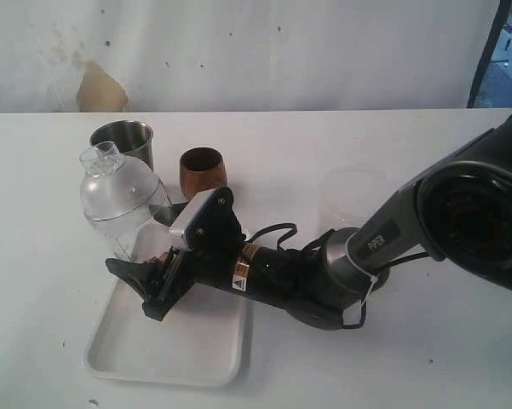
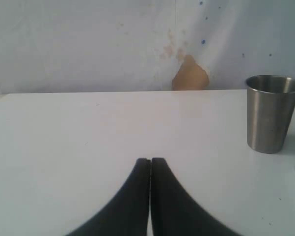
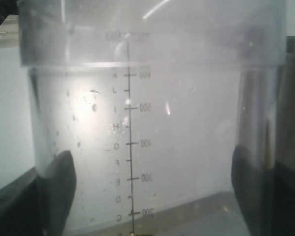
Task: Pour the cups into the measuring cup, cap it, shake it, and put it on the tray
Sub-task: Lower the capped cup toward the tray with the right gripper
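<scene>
Showing exterior view: measuring cup (image 1: 119, 209), domed lid (image 1: 102, 160) on, long axis upright, at far left corner of tray (image 1: 166, 354). Right gripper (image 1: 140, 285) reaches across middle, low by cup's base, from right side. Steel tumbler (image 1: 123, 136) and wooden cup (image 1: 203, 170) stand beyond, off tray.

Left wrist view: left gripper (image 2: 150, 164) pressed together, empty, above bare table (image 2: 64, 147); measuring cup not seen.

Right wrist view: cup wall fills gap, fingers (image 3: 56, 187) spread wide, one each side; pad contact cannot tell.

Judgement: right arm alone nearer; next move likely release, straight retreat.
</scene>
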Controlling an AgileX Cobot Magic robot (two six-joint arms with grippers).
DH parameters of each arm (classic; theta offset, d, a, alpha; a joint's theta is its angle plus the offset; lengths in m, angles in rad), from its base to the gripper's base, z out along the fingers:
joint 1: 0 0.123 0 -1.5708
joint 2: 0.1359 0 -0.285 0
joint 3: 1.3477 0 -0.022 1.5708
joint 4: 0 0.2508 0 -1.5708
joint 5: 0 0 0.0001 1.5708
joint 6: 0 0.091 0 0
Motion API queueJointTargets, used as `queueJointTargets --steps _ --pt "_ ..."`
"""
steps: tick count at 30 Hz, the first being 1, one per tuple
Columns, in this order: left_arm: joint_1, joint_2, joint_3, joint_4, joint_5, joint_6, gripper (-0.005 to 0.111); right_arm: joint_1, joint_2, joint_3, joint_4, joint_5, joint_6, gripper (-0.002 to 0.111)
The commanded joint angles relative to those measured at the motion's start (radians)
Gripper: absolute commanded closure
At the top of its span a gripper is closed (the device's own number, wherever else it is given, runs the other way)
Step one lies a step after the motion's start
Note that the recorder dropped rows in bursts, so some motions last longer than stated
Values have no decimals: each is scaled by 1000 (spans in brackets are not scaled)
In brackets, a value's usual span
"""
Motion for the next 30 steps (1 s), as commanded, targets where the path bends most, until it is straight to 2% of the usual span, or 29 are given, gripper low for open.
queueJointTargets --steps 1,2,5,7,8,10,13,17,23,25,30 --pt "-2 -4 4 -5 -8 -1 106 1 1 3 0 -34 7 108" --pt "-2 -4 4 -5 -8 -1 106 1 1 3 0 -34 7 107" --pt "-2 -4 4 -5 -8 -1 106 -1 1 3 -2 -28 7 94" --pt "-2 -4 4 -5 -8 -1 106 -1 1 3 -2 -28 7 84" --pt "-2 -4 4 -5 -8 -1 106 -1 1 3 -2 -28 7 76" --pt "-2 -4 4 -5 -8 -1 106 -1 1 3 -4 -24 7 68" --pt "-2 -4 4 -5 -8 -1 106 -1 -1 3 -8 -11 7 61" --pt "-2 -4 4 -5 -8 -1 106 -1 -32 25 -7 -5 3 59" --pt "-2 -4 4 -5 -8 -1 106 -1 -56 27 -7 165 3 39" --pt "-2 -4 4 -5 -8 -1 106 -1 -56 27 -14 183 3 39" --pt "-2 -4 4 -5 -8 -1 106 -1 -56 27 -20 98 3 39"
